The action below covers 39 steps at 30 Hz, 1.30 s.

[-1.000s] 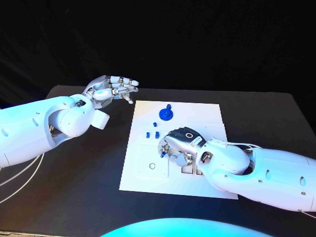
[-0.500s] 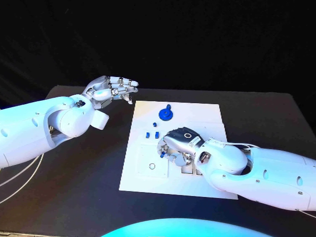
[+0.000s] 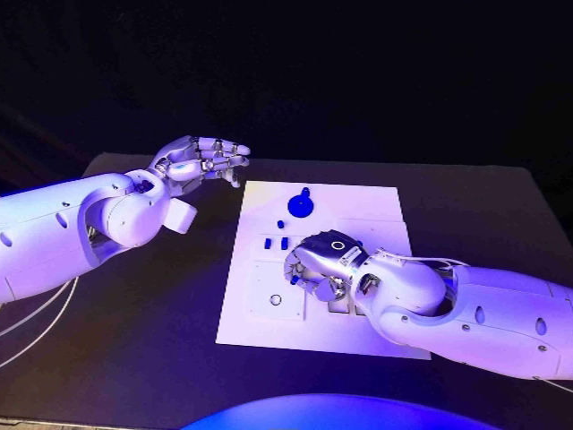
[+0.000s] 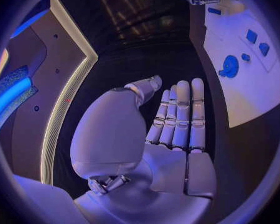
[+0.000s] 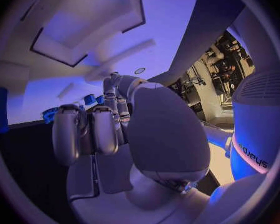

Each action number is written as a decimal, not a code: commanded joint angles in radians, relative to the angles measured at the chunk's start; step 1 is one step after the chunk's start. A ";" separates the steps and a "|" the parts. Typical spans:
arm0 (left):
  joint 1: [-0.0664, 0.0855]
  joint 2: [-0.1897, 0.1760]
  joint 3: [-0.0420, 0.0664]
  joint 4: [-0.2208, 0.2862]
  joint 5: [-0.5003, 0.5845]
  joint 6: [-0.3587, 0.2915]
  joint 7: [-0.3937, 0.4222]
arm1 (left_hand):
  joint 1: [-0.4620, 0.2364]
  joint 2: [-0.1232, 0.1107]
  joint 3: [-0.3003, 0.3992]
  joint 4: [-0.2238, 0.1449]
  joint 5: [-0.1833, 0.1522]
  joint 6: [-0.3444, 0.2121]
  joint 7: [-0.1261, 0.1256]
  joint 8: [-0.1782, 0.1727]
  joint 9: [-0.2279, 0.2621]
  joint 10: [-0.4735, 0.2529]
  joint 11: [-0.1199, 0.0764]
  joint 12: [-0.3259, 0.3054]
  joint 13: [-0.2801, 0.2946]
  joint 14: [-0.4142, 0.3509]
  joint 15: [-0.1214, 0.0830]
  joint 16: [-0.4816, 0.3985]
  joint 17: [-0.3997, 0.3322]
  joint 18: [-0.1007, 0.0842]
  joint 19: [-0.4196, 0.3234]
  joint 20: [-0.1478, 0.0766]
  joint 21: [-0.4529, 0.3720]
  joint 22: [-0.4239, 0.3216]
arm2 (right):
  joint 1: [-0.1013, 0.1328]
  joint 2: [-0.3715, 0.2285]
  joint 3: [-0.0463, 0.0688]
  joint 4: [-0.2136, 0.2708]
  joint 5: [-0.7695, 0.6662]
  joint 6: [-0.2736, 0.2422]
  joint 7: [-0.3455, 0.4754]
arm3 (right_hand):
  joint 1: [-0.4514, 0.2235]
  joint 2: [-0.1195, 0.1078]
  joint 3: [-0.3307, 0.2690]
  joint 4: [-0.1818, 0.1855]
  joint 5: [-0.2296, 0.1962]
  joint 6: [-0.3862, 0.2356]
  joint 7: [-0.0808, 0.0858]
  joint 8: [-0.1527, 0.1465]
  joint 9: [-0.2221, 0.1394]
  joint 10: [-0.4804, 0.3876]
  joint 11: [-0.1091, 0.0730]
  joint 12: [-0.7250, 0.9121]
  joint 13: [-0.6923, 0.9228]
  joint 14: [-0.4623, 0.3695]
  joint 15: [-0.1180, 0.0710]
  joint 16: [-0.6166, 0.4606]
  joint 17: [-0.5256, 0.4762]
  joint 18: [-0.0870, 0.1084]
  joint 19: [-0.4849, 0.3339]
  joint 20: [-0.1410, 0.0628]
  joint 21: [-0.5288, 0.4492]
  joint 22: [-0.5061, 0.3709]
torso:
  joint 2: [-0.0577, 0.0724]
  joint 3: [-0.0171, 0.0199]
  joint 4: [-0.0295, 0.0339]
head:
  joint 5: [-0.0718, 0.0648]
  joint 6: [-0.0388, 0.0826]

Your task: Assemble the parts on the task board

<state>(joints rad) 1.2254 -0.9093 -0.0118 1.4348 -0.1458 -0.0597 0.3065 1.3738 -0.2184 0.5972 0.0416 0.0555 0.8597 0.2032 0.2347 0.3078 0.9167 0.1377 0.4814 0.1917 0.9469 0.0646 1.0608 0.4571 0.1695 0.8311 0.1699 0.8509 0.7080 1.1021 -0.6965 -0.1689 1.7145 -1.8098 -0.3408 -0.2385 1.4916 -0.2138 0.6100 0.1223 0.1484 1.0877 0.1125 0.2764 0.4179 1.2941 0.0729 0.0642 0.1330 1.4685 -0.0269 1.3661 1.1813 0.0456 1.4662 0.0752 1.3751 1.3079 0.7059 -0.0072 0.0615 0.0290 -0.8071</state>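
With the right hand (image 3: 323,267) curled low over the middle of the task board (image 3: 364,202), its hold indiscernible, lower it squarely; loose blue parts (image 3: 277,242) lie just beyond, while the empty, loosely spread left hand (image 3: 207,160) hovers far-left.

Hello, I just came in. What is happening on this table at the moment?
A robot is working on assembling small blue parts on the white task board. Its right hand is down over the middle of the board with fingers curled; whether it holds a part cannot be told. The left hand is raised beside the board's far left corner, holding nothing. A round blue part and three small blue pieces sit on the board beyond the right hand.
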 commanded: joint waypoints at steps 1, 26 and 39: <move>0.000 0.000 0.001 0.003 0.005 0.015 0.001 | 0.005 0.007 -0.007 0.000 -0.001 -0.006 -0.002 0.003 -0.001 -0.005 0.001 0.003 -0.002 -0.004 0.006 -0.004 -0.001 0.014 0.007 -0.001 -0.005 -0.001 | -0.002 0.001 -0.003 -0.002 -0.010 0.046 0.001 | -0.036 -0.002 -0.002 -0.002 -0.005 -0.004 0.007 0.000 0.005 0.024 -0.025 -0.003 -0.002 0.031 -0.004 -0.003 -0.006 -0.002 0.040 -0.006 -0.010 0.158 | -0.001 0.0000 -0.0004 | 0.001 -0.001; 0.001 -0.003 0.001 0.000 0.005 0.021 -0.006 | 0.008 0.010 -0.007 0.000 -0.001 -0.005 -0.002 0.004 -0.001 -0.007 0.001 0.003 -0.002 -0.004 0.006 -0.005 -0.002 0.014 0.008 -0.001 -0.007 -0.003 | 0.008 -0.059 -0.005 0.045 0.008 -0.077 -0.014 | -0.078 -0.039 -0.181 0.023 -0.008 -0.162 0.025 -0.127 -0.036 -0.272 0.031 0.039 -0.064 -0.005 0.042 -0.061 -0.127 0.039 -0.025 0.036 -0.238 0.044 | -0.001 0.0006 -0.0006 | -0.008 0.008; 0.000 -0.002 0.001 -0.001 0.005 0.025 -0.006 | 0.009 0.010 -0.008 0.000 -0.001 -0.005 -0.002 0.004 -0.001 -0.007 0.001 0.003 -0.002 -0.005 0.006 -0.006 -0.002 0.014 0.008 -0.001 -0.008 -0.003 | 0.114 -0.214 0.010 0.098 0.151 0.000 0.001 | -0.060 -0.034 -0.184 0.040 0.003 -0.135 0.029 -0.125 -0.038 -0.231 0.019 0.095 -0.061 0.011 0.034 -0.034 -0.091 0.022 0.011 0.029 -0.148 0.089 | -0.003 -0.0009 -0.0013 | -0.034 0.027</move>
<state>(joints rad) 1.2255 -0.9127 -0.0119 1.4329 -0.1459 -0.0541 0.2969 1.3780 -0.2142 0.5973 0.0415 0.0555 0.8597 0.2032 0.2347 0.3080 0.9167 0.1377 0.4814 0.1912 0.9434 0.0682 1.0609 0.4563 0.1695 0.8311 0.1698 0.8464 0.7054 1.2108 -0.9037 -0.1594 1.8138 -1.7246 -0.3874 -0.2484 1.4267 -0.2423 0.4278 0.1561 0.1454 0.9472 0.1425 0.1546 0.3814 1.0543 0.0911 0.1571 0.0722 1.4629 0.0071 1.3293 1.0891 0.0772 1.4595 0.1038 1.2242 1.3074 0.7038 -0.0071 0.0602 0.0003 -0.7838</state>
